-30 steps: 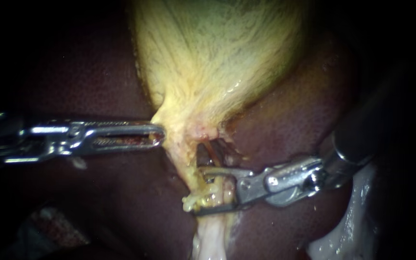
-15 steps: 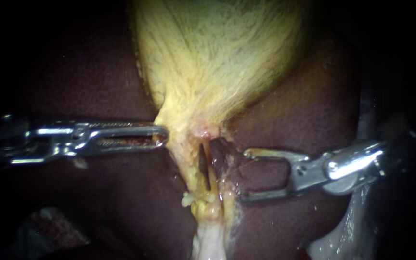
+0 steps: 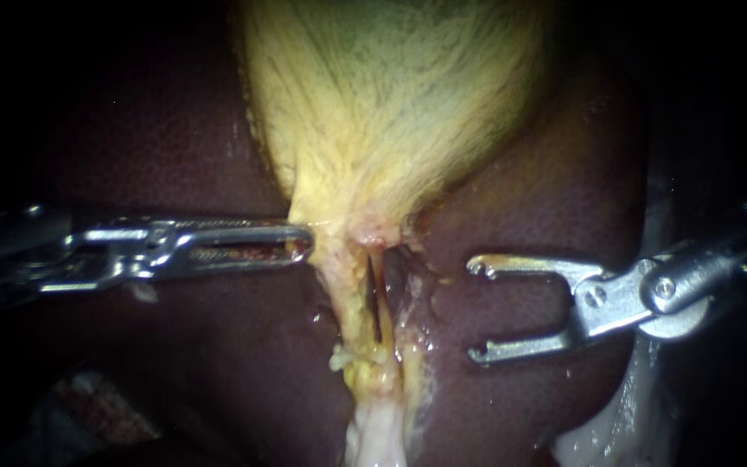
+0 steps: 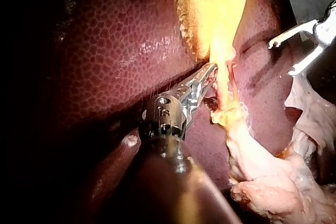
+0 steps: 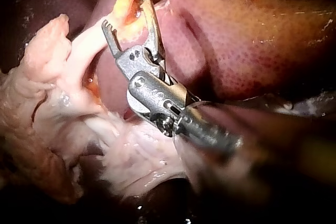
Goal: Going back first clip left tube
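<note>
The yellow gallbladder narrows to a neck above thin pale tubes that run down between the dark liver lobes. My left instrument lies level, its jaws shut on the yellow tissue at the neck's left edge; the left wrist view shows the same hold. My right instrument hangs over the liver to the right of the tubes, jaws wide open and holding nothing. It touches no tube. I see a pale clip low on the left tube. The right wrist view shows those open jaws short of the yellow tissue.
Pale fatty tissue trails below the tubes, and more whitish tissue lies at the lower right under the right instrument's shaft. In the left wrist view the open right instrument stands beyond the gallbladder neck.
My right instrument has drawn back to the right, away from the tubes it straddled, jaws still open. The left instrument and the neck it holds have shifted slightly right.
</note>
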`<state>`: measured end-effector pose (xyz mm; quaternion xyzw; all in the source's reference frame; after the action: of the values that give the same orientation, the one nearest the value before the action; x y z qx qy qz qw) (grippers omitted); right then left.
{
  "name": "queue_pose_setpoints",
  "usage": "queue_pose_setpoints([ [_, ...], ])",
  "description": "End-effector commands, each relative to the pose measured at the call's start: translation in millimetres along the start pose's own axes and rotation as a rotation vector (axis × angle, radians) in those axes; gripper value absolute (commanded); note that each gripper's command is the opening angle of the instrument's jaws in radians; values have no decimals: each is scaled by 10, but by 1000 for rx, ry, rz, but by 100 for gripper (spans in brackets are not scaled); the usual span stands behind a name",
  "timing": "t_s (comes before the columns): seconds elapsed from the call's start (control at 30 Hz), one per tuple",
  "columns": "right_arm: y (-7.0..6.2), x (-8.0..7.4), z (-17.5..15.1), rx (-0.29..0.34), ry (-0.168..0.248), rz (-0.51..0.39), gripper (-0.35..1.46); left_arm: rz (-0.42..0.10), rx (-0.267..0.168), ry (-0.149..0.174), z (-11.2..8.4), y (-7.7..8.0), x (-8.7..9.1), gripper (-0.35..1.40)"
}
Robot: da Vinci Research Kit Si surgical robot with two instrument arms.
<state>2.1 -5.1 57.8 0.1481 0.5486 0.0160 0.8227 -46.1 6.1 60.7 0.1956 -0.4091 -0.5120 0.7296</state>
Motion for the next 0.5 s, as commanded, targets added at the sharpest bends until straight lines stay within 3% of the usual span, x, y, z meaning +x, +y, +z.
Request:
queue_pose_setpoints([
  [0.03,0,-1,0,1,-1,-5,60,1,4,-2,4,2,1,-35],
  [0.37,0,-1,0,1,-1,-5,60,17,7,48,50,10,22,-35],
  [0.5,0,-1,0,1,-1,-5,60,19,10,52,53,7,25,-35],
])
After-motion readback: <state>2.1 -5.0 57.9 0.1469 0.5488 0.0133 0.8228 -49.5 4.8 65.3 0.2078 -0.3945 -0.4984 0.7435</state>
